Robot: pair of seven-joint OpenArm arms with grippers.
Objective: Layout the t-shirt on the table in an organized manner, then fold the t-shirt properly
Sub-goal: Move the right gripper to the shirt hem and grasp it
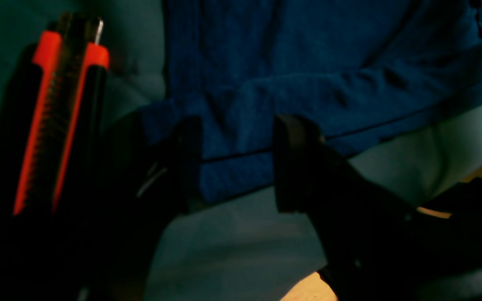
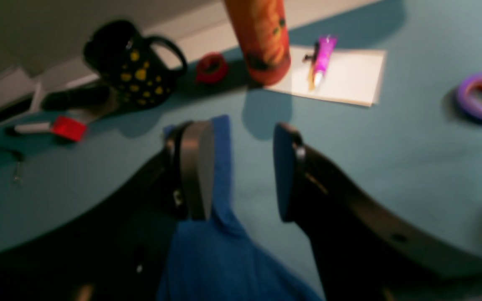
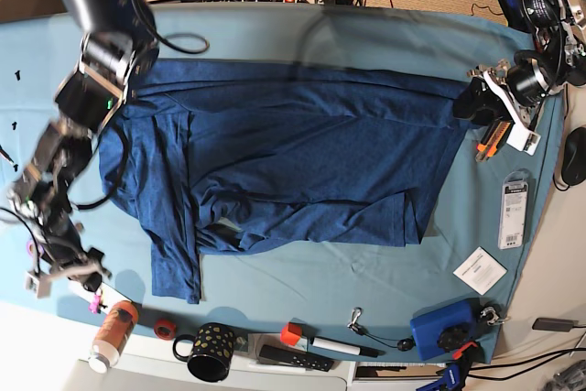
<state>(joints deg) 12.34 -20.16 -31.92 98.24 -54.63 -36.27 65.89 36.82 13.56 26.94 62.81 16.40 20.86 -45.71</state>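
Note:
The navy t-shirt (image 3: 293,153) lies spread across the middle of the table (image 3: 302,295), with folds and wrinkles and one sleeve (image 3: 174,272) reaching toward the near edge. At the shirt's right edge my left gripper (image 3: 472,100) is open. In the left wrist view its fingers (image 1: 295,167) straddle the hemmed edge of the t-shirt (image 1: 308,83), which lies between the jaws (image 1: 239,167). My right gripper (image 3: 64,267) hangs over the table's near left corner, off the shirt. Its jaws (image 2: 241,129) stand apart, with nothing between them.
An orange-and-black cutter (image 1: 61,117) lies beside my left gripper. Ahead of my right gripper are a black spotted mug (image 2: 134,62), an orange bottle (image 2: 262,37), a white sheet (image 2: 345,77) with a pink tube (image 2: 324,54), and a purple tape roll (image 2: 481,96). A blue box (image 3: 444,329) sits near right.

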